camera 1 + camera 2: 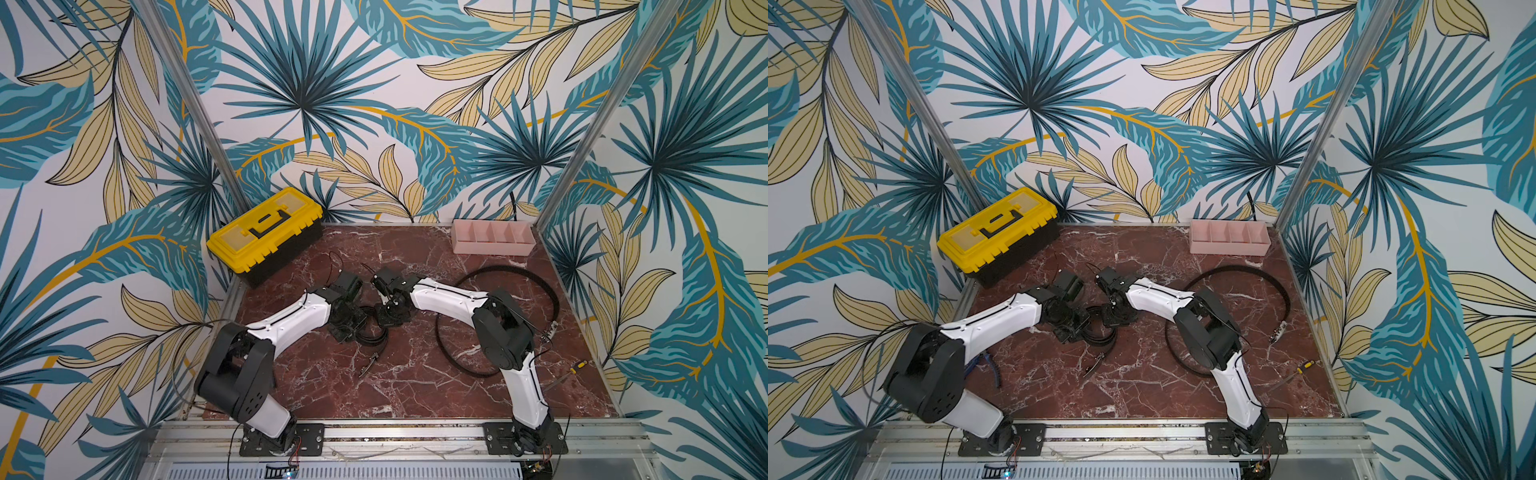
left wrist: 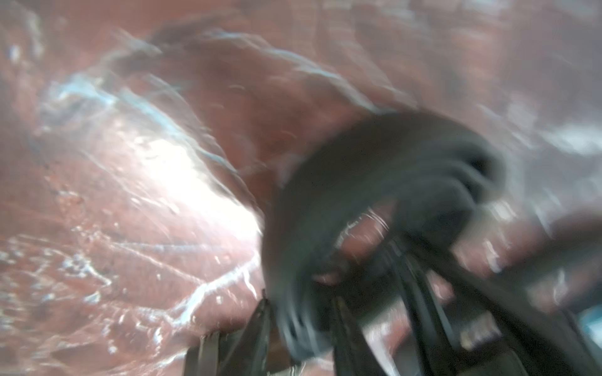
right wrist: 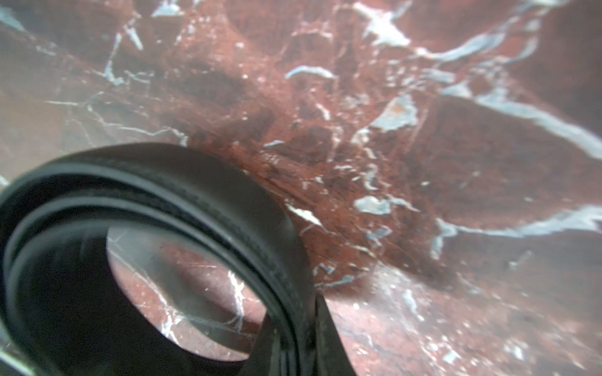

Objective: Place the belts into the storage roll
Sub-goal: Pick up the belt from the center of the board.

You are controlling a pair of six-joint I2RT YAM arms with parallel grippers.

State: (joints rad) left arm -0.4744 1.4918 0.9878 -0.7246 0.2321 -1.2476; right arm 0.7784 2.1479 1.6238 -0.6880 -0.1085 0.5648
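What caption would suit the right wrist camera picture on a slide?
Up close: a coiled black belt, its wall pinched by the right gripper, red marble table behind.

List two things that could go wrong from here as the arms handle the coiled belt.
1. The coiled belt shows slack layers, so it may spring open before reaching the storage roll at the table's far corner.
2. The loose belt loops under the right arm, which could drag it.
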